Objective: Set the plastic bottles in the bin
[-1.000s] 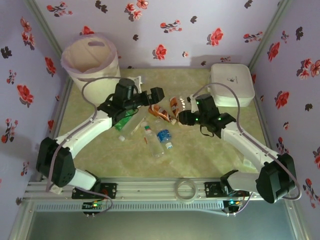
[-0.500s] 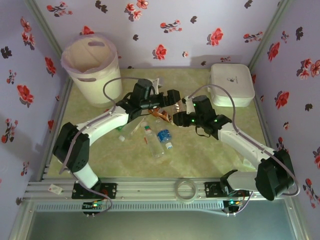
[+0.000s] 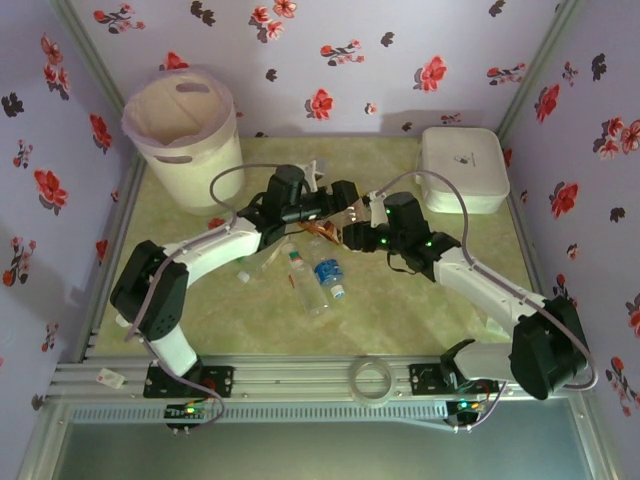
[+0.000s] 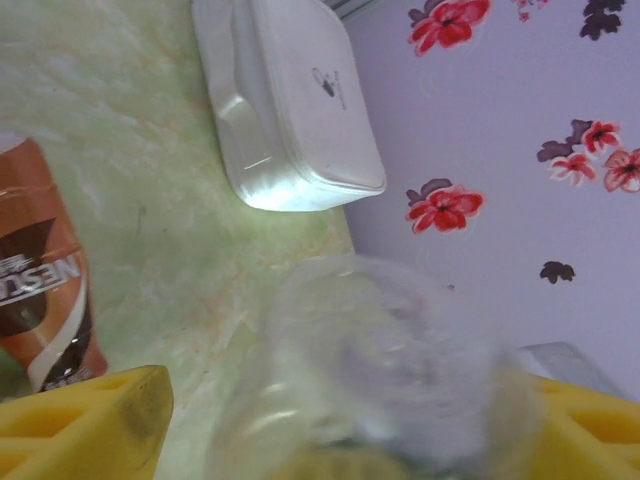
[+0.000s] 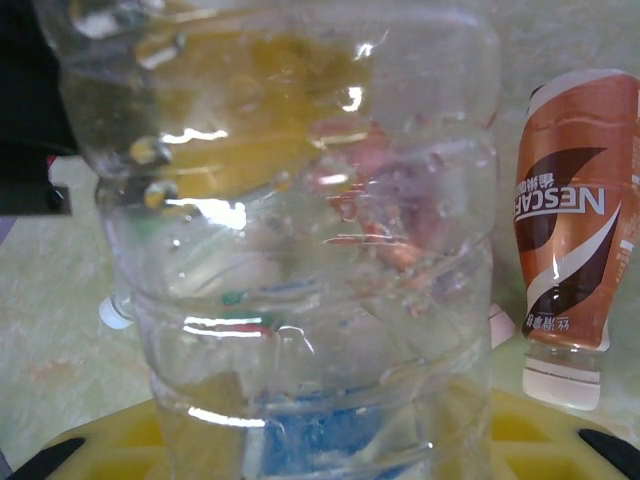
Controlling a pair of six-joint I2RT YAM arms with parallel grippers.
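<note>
One pale green marbled desk [image 3: 420, 300] carries everything. The tall round cream-white plastic bin [image 3: 185, 170] stands at its far left corner, well apart from the middle, where both arms meet. The left arm is the nearer to the bin, so the coming move looks like a hand-over from right to left. The right end effector [image 5: 320, 440] pinches a clear crushed plastic bottle [image 5: 300, 250] low between its yellow fingers [image 5: 540, 430], and the bottle's long axis runs out past the fingertips toward the left arm. The left end effector [image 4: 335, 425] has its jaws spread either side of what seems the same bottle's free end. A gap shows on one side, so I judge it not yet gripping. An orange-brown labelled bottle [image 5: 570, 230] lies on the desk just beside, and several more small bottles [image 3: 315, 280] lie nearer the arms' bases. A second ago the left arm was drawn back toward the bin, its end effector apart from the right one. It has since swung over to meet it and its jaws have narrowed, while the right end effector has edged slightly left.
</note>
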